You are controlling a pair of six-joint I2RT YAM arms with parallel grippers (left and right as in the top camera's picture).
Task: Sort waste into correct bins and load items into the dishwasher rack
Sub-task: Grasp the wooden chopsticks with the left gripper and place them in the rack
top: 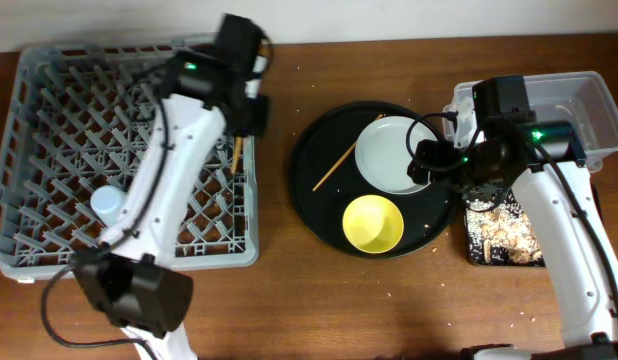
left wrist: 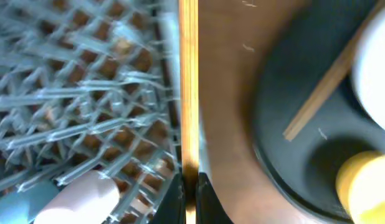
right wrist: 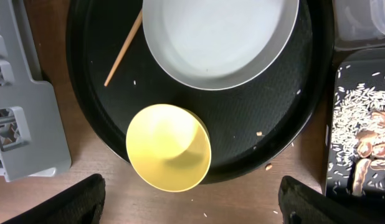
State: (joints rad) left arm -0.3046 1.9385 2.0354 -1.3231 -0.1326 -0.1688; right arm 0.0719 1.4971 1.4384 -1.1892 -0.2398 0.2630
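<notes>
My left gripper (left wrist: 189,190) is shut on one wooden chopstick (left wrist: 189,87), which it holds over the right edge of the grey dishwasher rack (top: 49,120); the stick also shows in the overhead view (top: 236,152). The other chopstick (top: 334,166) lies on the round black tray next to the pale plate (top: 394,155) and yellow bowl (top: 374,222). A light-blue cup (top: 107,203) and a pink cup (left wrist: 86,198) sit in the rack. My right gripper (right wrist: 192,205) is open and empty above the round tray. Food scraps (right wrist: 367,146) lie in the shallow black tray (top: 473,238).
The large round black tray (top: 314,180) sits mid-table between the rack and the bins. The clear plastic tub (top: 594,100) stands at the far right, behind the shallow black tray. Small crumbs dot the wooden table near the round tray.
</notes>
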